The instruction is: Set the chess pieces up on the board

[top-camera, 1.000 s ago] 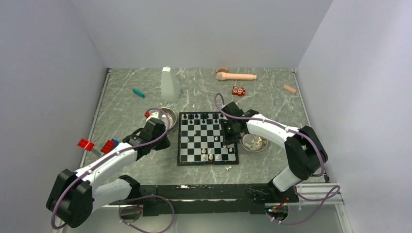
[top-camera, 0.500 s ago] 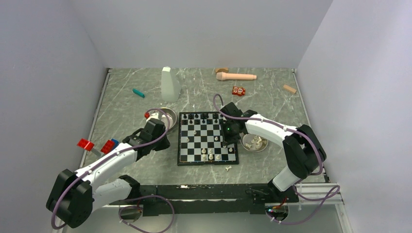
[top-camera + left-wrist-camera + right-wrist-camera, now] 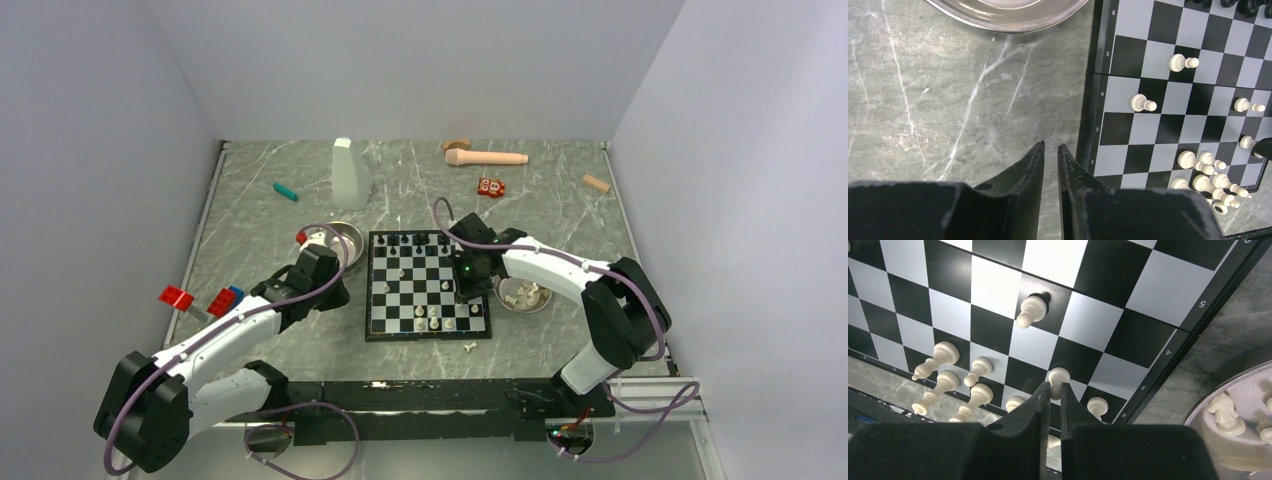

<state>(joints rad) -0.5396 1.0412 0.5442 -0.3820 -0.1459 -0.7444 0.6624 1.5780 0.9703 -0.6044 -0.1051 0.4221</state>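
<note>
One bowl [image 3: 527, 310], just right of the board [image 3: 400, 300], holds white pieces [image 3: 528, 292] on the grey table [image 3: 260, 220]. The left gripper [image 3: 1050, 146] has its jaws almost together, holding nothing. The right gripper [image 3: 1055, 386] pinches a white pawn [image 3: 1059, 374] on the board.

One chessboard [image 3: 400, 300]. Two steel bowls [image 3: 340, 238] [image 3: 543, 301]. One white bottle [image 3: 350, 175], one teal pen [image 3: 286, 192], one wooden pestle [image 3: 487, 157]. Two red blocks [image 3: 176, 297] [image 3: 221, 301], one blue block [image 3: 236, 292]. One white chess piece [image 3: 470, 348] lies off the board; the rest are too small to count.
</note>
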